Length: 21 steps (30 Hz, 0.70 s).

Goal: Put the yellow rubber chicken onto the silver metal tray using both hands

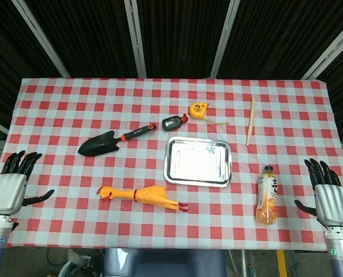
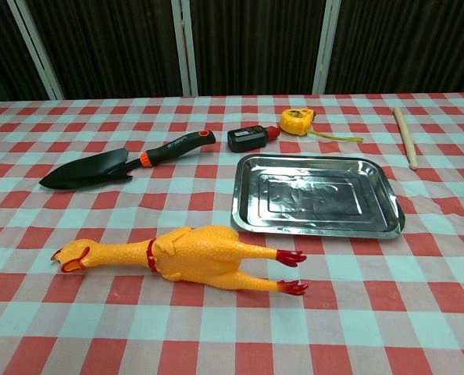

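Left hand (image 1: 8,187) sits at the bench's (image 1: 62,115) left edge, fingers (image 1: 21,161) spread and holding nothing. Next over there's a black trowel (image 1: 111,140), and nearer the front edge the yellow rubber chicken (image 1: 144,196) lies flat on the checked cloth, head left, feet pointing right. The silver metal tray (image 1: 197,160) is just beside it, further back and right. Then an orange bottle (image 1: 267,196) on its side, and the right hand (image 1: 330,196), fingers spread too.

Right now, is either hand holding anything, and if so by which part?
Nothing is held. The left hand and right hand are both open at the table's edges, apart from the yellow rubber chicken.
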Available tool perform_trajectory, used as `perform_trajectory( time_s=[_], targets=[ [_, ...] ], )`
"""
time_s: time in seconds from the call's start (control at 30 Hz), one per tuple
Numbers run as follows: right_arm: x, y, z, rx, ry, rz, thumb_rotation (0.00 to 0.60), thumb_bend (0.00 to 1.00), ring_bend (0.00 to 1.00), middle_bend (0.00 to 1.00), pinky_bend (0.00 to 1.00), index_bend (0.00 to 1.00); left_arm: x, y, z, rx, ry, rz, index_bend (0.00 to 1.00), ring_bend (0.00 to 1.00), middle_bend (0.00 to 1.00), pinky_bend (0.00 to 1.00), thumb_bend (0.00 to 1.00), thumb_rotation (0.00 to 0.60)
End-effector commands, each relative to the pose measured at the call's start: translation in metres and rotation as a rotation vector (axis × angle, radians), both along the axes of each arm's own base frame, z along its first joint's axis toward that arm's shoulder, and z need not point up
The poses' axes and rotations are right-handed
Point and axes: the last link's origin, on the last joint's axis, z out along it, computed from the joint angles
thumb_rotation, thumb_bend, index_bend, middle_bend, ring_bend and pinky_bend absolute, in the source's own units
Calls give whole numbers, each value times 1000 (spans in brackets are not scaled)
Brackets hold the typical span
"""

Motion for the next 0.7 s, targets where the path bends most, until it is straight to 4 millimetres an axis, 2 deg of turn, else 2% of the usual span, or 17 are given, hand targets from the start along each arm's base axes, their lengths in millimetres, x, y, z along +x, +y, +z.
perform_trajectory(
  time_s=[0.03,0.33,0.47,0.6,0.7],
  targets=[
    [0,0,1,1,3,2,600,151,11,84,149,0,0,0,0,0,0,-2,119,30,115,56,118,600],
    [0,1,3,-6,2,10,600,151,11,84,149,0,2,0,-1,-4,-1,-26,130,30,119,56,118,600],
    [-1,1,2,-7,1,7,600,151,11,84,149,0,7,6,-1,-15,-6,-56,139,31,129,56,118,600],
    [0,0,1,0,2,15,600,151,12,84,149,0,18,18,-7,-38,5,-113,152,53,156,56,118,600],
    [2,0,0,3,4,24,600,152,11,84,149,0,34,28,-21,-105,18,-187,165,58,164,56,118,600]
  ],
)
